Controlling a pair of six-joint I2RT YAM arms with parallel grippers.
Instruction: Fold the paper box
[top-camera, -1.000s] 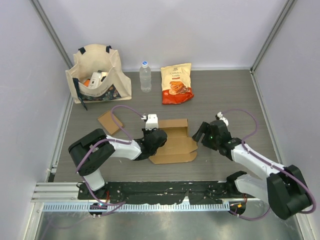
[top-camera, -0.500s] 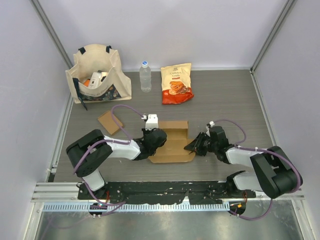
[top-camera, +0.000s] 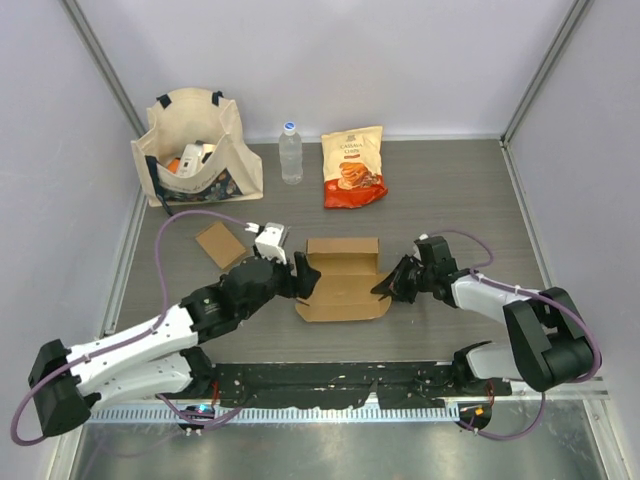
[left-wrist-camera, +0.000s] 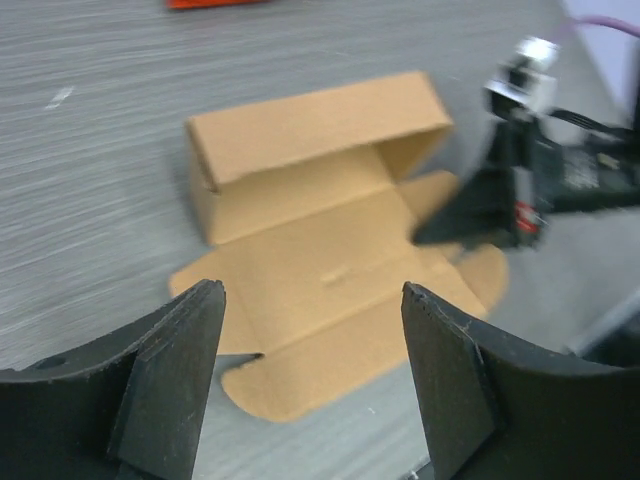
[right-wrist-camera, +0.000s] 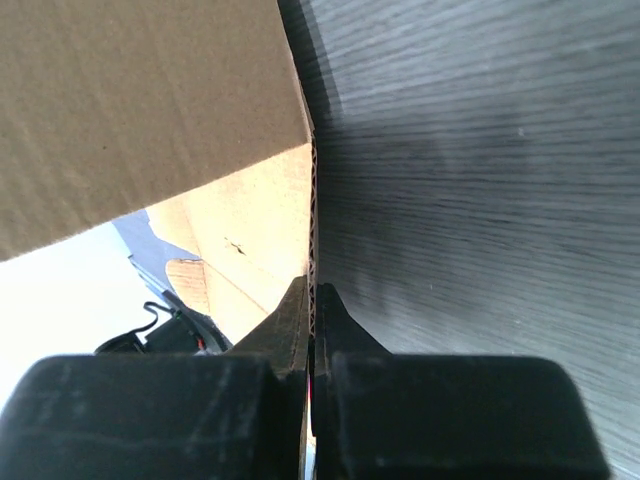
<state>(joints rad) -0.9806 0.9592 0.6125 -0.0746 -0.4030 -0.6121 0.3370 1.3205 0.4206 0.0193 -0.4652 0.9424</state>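
Since the left pincer (left-wrist-camera: 313, 300) has backed off, jaws apart, the paper box (top-camera: 343, 283) lies just ahead of it, its flap (right-wrist-camera: 255, 215) clamped in the right pincer (right-wrist-camera: 312, 295) for folding

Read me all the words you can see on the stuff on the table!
Orange snack bag: dark lettering near the top, too small to read.
Tote bag: dark print on its front, too small to read.
Water bottle: no readable label.
Cardboard box: no print visible.
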